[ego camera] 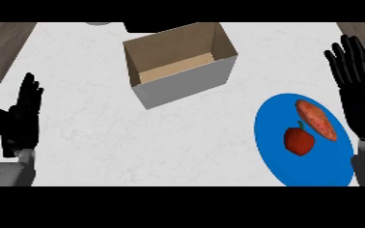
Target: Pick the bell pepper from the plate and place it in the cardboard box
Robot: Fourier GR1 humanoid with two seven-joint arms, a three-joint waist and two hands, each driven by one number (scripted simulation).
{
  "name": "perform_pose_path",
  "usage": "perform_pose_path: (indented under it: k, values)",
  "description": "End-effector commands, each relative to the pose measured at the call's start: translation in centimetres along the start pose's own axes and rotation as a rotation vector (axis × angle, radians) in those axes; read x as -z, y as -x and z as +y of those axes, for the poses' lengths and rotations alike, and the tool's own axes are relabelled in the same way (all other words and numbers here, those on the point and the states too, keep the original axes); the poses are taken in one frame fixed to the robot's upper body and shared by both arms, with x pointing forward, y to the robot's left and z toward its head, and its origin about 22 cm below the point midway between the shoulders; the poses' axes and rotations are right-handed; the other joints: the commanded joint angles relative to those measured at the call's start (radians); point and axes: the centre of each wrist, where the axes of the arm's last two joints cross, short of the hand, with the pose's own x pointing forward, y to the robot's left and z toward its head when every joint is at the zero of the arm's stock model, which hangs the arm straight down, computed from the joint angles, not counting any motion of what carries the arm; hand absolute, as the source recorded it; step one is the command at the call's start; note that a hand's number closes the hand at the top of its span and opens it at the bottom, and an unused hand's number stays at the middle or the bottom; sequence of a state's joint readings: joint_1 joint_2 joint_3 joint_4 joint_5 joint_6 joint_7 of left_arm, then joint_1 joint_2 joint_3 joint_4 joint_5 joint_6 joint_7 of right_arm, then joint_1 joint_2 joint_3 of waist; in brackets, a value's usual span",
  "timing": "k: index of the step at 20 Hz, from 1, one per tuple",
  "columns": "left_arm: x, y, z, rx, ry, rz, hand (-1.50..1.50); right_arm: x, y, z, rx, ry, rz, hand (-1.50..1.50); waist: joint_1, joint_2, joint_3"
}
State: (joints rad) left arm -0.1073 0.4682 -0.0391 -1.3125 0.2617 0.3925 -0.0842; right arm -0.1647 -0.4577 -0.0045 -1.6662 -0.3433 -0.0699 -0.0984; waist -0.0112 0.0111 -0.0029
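Pepper [299, 140], red w/ green stem, lay on the blue plate [285, 169] at lower right of frame, left of plate's centre. Beside it to the upper right, on same plate, lay an elongated reddish-orange item [316, 119] w/ speckled skin; the two sat close, contact not clear.

Box [179, 64], open top, stood upper centre on the white counter [107, 125], well apart from plate. Inside showed brown walls and floor, nothing seen in it. Bare counter lay between plate and box.

Right hand [349, 67] showed at right edge, above the plate's upper right, fingers straight and spread, pointing to frame top; it held nothing and was clear of pepper. Its forearm ran down the right edge past the plate.

Left hand [21, 121] showed at left edge, fingers straight and together, pointing up, holding nothing, well apart from box.

A grey object [100, 23] and a dark shape [149, 26] were cut off at frame top; type not determinable.
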Motion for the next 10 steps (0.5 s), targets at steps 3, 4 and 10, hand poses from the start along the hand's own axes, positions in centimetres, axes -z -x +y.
perform_pose_path:
  k: [3, 4, 10]
  values:
    - [-0.6, -2.4, -3.1, 0.033, 0.255, -0.102, 0.00, -3.7, 4.7, -0.5, -0.140, 0.417, 0.279, -1.50, -0.025, -0.010, 0.002]
    - [-0.6, -2.5, -3.9, 0.023, 0.292, -0.121, 0.00, -5.1, 5.5, -1.1, -0.152, 0.519, 0.348, -1.50, -0.073, -0.009, -0.001]
    - [-1.4, -3.9, -6.4, -0.007, 0.456, -0.180, 0.00, -13.2, 9.4, -6.6, -0.706, 0.661, 0.580, -1.50, -0.121, 0.032, -0.018]
